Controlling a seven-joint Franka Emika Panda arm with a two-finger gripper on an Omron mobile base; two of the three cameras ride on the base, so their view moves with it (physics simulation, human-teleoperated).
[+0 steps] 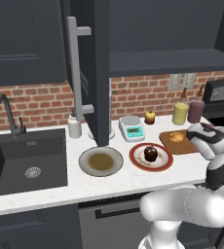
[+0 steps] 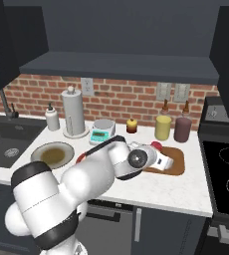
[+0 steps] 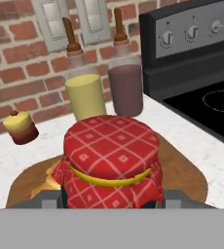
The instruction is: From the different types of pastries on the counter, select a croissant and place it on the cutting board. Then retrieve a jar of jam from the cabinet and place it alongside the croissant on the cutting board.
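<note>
Red-checked cloth tops the jar of jam (image 3: 110,158), gripped between my fingers (image 3: 109,199) over the cutting board (image 3: 182,168), with the croissant (image 1: 177,137) lying just left on the board.

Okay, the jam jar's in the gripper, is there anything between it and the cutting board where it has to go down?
Nothing visible blocks it. The jar of jam hangs right over the cutting board, with the croissant already on the board to one side. The yellow bottle and dark red bottle stand behind the board.
</note>
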